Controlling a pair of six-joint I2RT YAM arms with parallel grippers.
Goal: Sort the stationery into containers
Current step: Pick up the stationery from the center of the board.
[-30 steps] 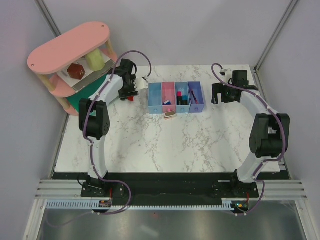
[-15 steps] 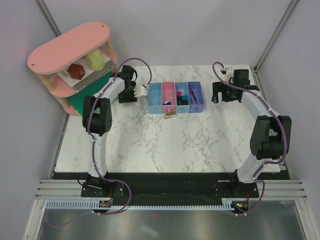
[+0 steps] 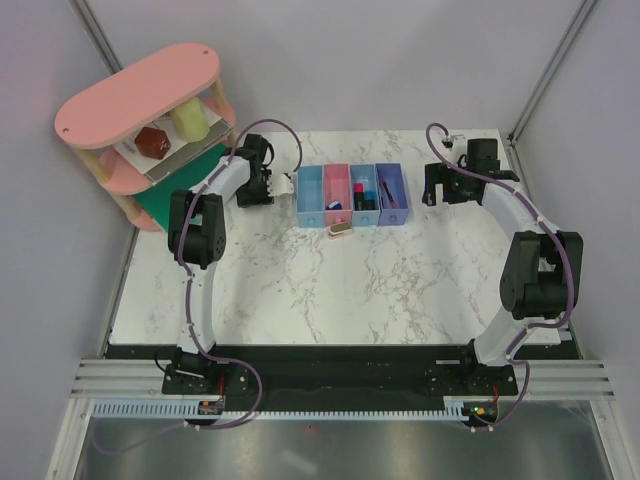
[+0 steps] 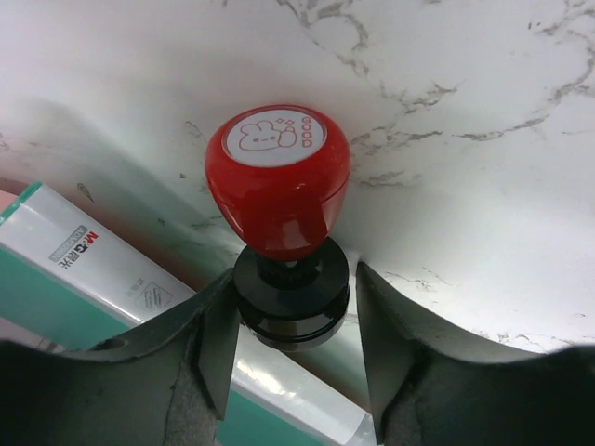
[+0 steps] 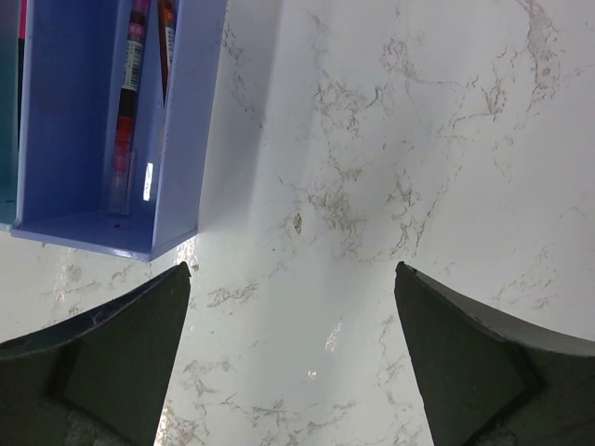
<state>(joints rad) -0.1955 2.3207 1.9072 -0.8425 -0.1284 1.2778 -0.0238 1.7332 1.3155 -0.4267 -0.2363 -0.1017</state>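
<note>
Red stamp (image 4: 277,177) sits between the left fingers (image 4: 209,344), base closely flanked.

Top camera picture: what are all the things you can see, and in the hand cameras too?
bins: four, blue, pink, blue, violet, row at far middle
stamp: one, red with black base, left of bins
pens: two, reddish, rightmost bin
marker: one, black with pink cap, third bin
stapler-like block: one, beige, just before bins
shelf: one, pink, far left
green board: one, by shelf
left gripper: one, black, around stamp
right gripper: one, black, open, right of bins
</note>
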